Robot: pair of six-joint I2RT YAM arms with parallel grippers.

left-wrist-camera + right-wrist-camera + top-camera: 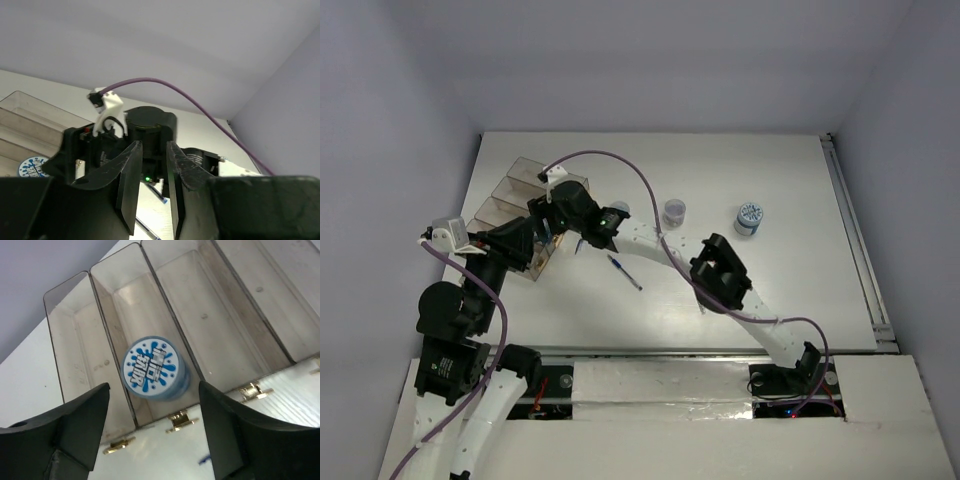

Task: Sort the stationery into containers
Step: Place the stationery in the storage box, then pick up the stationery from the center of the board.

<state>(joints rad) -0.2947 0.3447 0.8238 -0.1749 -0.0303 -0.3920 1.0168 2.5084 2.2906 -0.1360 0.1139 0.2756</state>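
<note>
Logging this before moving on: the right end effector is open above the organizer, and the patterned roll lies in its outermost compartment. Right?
Not the outermost. The right wrist view shows the patterned roll in the second compartment from the end; the right end effector is open above the organizer.

Arms meet over the containers point(510, 187) — pen point(625, 272), pale roll point(674, 211), blue roll point(749, 218) lie rightward.
</note>
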